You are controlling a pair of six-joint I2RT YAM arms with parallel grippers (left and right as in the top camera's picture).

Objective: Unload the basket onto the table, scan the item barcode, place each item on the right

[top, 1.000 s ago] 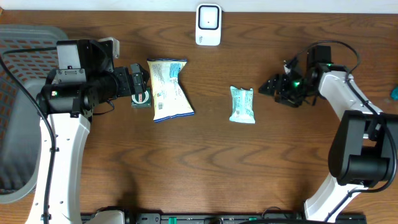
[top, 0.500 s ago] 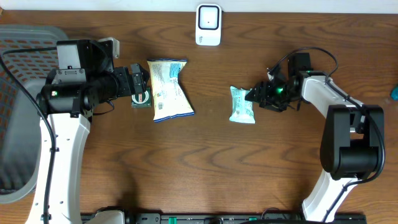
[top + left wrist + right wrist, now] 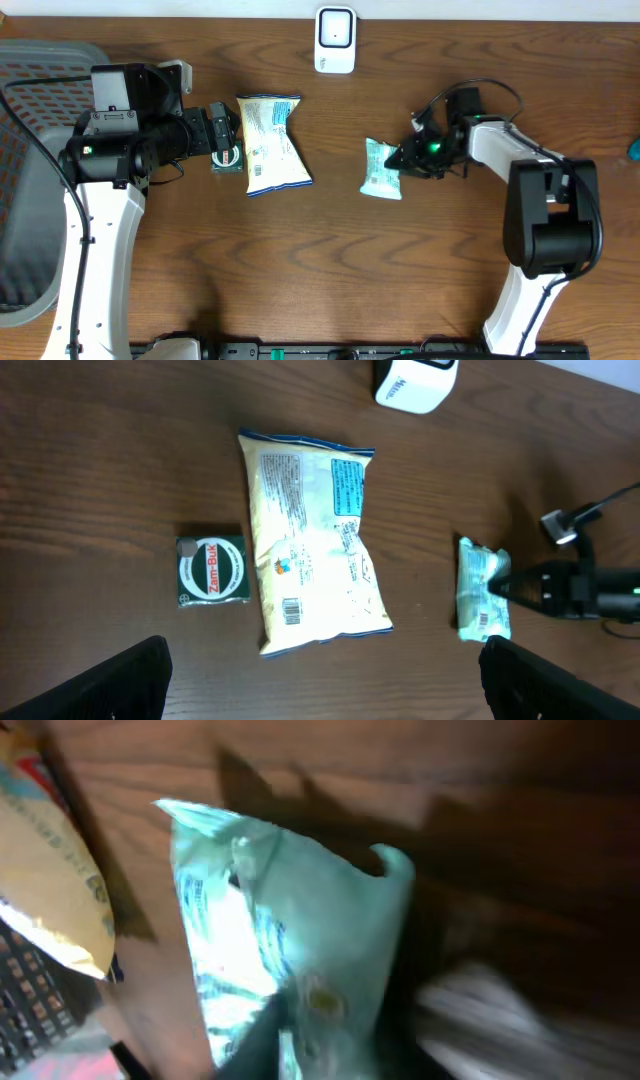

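A small teal packet (image 3: 382, 170) lies mid-table, its right end between the jaws of my right gripper (image 3: 403, 160). In the right wrist view the packet (image 3: 300, 920) fills the middle of the frame, blurred, with the gripper (image 3: 330, 1040) shut on its edge. The left wrist view shows the same packet (image 3: 482, 588) with a barcode on its near end and the right gripper (image 3: 520, 585) at its side. The white scanner (image 3: 335, 40) stands at the table's far edge. My left gripper (image 3: 320, 690) hangs open and empty at the left, beside a cream snack bag (image 3: 272, 143).
A green Zam-Buk box (image 3: 211, 570) lies just left of the snack bag (image 3: 315, 560). A grey mesh basket (image 3: 30, 80) fills the far left. A teal object (image 3: 634, 148) sits at the right edge.
My right gripper moved left to the teal packet and closed on its right end. The packet shifted slightly left and tilted. The left arm stayed still.
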